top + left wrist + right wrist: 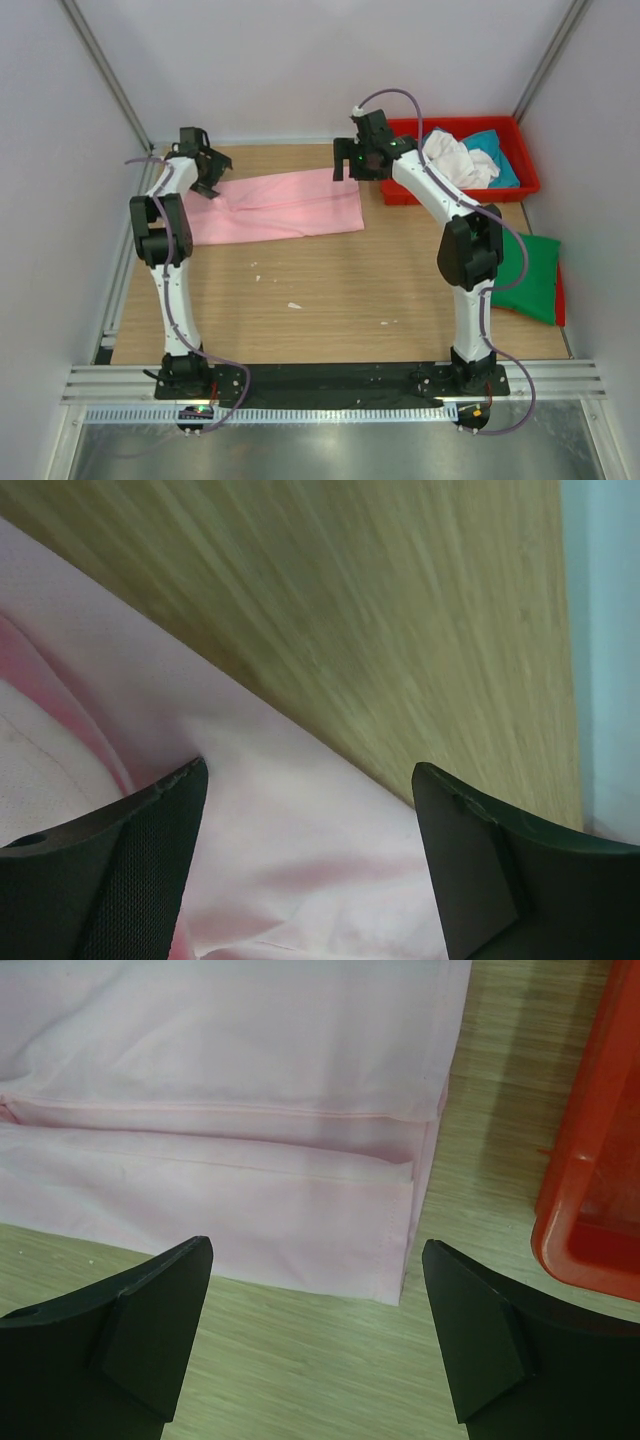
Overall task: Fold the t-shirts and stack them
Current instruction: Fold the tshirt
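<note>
Beneath the left gripper [310,780], its fingers spread apart over the cloth, lies one end of the light pink t-shirt [300,870], with the wooden table [380,630] showing just beyond. Under the right gripper [315,1250], jaws likewise apart and empty, sits the shirt's folded corner; a red tray [590,1180] stands just to its right.

Probably robotics lab cell: bare white walls [320,70], aluminium rails [110,385], wooden table [330,290] inside framed enclosure.
</note>
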Robot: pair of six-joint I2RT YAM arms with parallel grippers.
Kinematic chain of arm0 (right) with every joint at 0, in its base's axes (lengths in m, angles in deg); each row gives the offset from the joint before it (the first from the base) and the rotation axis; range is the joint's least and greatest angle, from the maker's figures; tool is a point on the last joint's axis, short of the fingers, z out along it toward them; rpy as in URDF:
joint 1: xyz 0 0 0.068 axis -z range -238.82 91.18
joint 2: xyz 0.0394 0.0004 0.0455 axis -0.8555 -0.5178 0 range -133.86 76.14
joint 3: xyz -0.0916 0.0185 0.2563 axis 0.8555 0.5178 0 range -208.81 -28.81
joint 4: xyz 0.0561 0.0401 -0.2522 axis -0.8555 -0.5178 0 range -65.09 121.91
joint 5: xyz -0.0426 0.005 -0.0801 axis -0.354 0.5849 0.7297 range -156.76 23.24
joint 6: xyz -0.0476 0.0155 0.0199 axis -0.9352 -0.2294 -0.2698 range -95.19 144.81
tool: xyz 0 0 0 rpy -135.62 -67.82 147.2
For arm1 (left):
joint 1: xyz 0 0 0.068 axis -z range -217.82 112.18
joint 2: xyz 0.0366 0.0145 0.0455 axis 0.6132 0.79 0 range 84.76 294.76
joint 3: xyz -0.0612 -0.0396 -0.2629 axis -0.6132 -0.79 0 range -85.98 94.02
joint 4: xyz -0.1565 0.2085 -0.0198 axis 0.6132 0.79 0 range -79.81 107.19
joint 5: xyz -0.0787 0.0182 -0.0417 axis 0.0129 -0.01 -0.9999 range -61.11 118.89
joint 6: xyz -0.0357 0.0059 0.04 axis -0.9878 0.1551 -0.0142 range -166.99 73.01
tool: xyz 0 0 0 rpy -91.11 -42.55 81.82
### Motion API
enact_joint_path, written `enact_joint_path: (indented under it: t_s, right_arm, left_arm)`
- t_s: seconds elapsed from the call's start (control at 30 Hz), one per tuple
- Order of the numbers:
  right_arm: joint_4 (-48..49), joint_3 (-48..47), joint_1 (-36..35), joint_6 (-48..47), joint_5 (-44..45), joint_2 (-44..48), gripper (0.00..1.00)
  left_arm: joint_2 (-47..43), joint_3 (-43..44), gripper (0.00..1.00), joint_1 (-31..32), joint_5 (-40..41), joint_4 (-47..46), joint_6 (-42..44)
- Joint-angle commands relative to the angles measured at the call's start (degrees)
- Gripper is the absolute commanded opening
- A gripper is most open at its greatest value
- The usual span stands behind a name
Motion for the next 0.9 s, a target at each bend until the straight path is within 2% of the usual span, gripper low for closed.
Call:
enact_joint_path:
  t_s: [0.0,0.13,0.23,0.37,0.53,0.7,0.87]
  right_arm:
    - [0.3,-2.6,0.5,-0.8,0.0,0.2,0.92]
    - [0.3,-3.6,0.7,-0.6,-0.4,0.0,0.93]
    - [0.6,-3.9,0.7,-0.6,-1.5,0.0,0.92]
    - [0.8,-3.4,0.7,0.1,-2.6,0.1,0.92]
    - [1.3,-1.6,0.7,0.8,-2.9,1.2,0.92]
    - [1.3,-0.4,1.0,1.1,-2.1,2.0,0.92]
    - [1.3,1.2,1.2,1.0,-2.2,3.2,0.92]
  left_arm:
    - [0.7,5.5,0.84,0.2,1.1,-1.5,0.2]
    - [-1.2,9.8,0.86,0.2,4.2,2.2,4.4]
    - [-6.4,9.1,0.91,0.1,8.2,2.9,8.3]
    - [-13.3,4.6,0.91,0.2,8.7,3.4,10.3]
    - [-19.8,-7.9,0.92,1.1,7.2,4.4,7.7]
    - [-17.4,-11.5,0.92,3.3,6.2,4.3,6.5]
    - [-12.4,-5.8,0.91,6.2,7.0,4.0,6.5]
